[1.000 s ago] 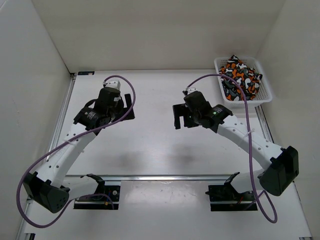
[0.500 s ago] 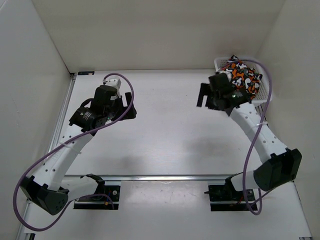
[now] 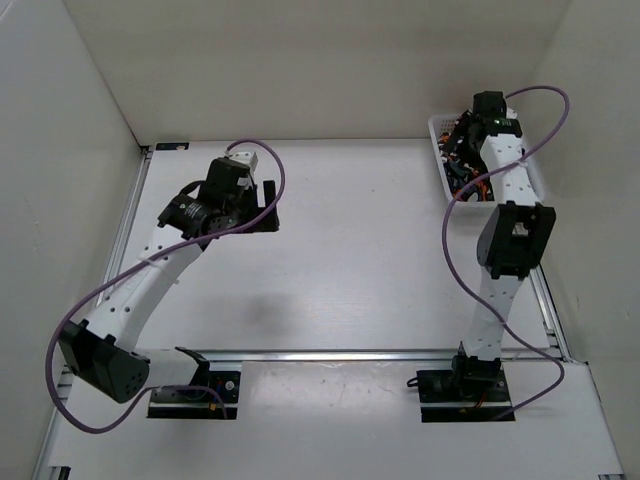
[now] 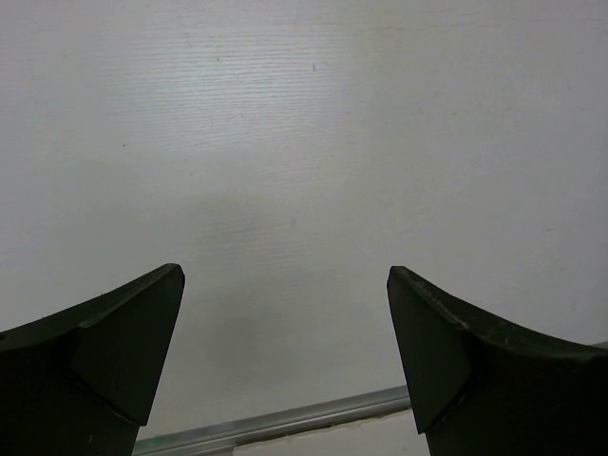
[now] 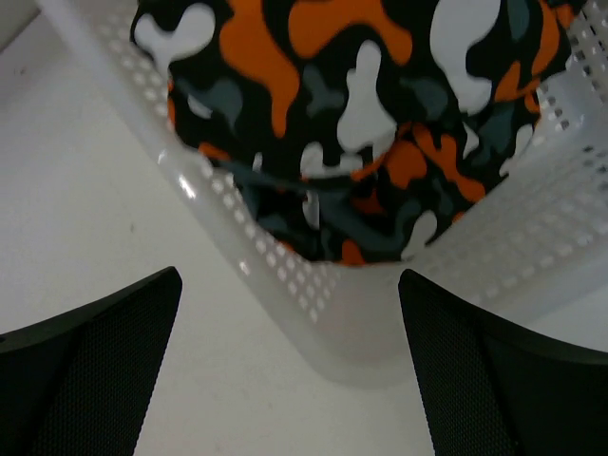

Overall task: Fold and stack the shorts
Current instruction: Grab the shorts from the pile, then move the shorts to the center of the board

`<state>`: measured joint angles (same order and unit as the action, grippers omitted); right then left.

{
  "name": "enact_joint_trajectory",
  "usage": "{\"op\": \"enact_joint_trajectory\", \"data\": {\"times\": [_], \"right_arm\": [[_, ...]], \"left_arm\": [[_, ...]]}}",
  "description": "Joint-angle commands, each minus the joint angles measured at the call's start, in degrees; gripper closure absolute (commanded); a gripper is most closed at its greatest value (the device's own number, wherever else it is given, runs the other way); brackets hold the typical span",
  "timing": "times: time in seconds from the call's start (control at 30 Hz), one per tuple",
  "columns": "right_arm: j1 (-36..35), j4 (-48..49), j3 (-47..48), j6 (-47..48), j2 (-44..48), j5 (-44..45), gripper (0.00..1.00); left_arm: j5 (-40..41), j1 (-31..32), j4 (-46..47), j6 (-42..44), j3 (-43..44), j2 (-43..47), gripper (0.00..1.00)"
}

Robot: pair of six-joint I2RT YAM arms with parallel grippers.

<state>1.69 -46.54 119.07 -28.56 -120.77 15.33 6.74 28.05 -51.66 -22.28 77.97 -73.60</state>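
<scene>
Right arm has swung from mid-frame to the upper right, over the basket.
At centre left, the left gripper (image 4: 285,285) hangs wide and empty above the white worktop (image 3: 340,260). At upper right, the right gripper (image 5: 290,285), also wide, is poised over a corner of the white plastic mesh basket (image 5: 318,318), which holds the soft orange, black, grey and white camouflage-print shorts (image 5: 361,123). This looks like the fetching step; next it must reach further in, lower and pinch the fabric.

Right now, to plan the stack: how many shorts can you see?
1 bundle at least: printed shorts heaped in the white basket at the table's far right corner; more pairs may be hidden within.
</scene>
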Motion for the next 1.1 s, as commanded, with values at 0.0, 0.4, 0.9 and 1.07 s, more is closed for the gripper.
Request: {"op": "enact_joint_trajectory", "data": {"times": [0.0, 0.4, 0.9, 1.07], "right_arm": [[1.73, -1.8, 11.86, -2.82, -8.73, 1.8, 0.01], [1.82, 4.34, 17.27, -0.99, -4.5, 3.58, 1.0], [-16.36, 6.82, 9.98, 6.76, 28.91, -26.14, 1.0], [-26.03, 9.88, -15.66, 6.33, 39.2, -24.48, 0.8]], "left_arm": [[2.22, 0.16, -0.2, 1.89, 2.97, -1.54, 0.0], [4.78, -0.54, -1.33, -1.97, 4.55, -2.86, 0.0], [-8.24, -15.39, -4.85, -12.35, 0.95, 4.08, 0.0], [-8.24, -18.47, -6.52, -9.45, 4.02, 4.08, 0.0]]}}
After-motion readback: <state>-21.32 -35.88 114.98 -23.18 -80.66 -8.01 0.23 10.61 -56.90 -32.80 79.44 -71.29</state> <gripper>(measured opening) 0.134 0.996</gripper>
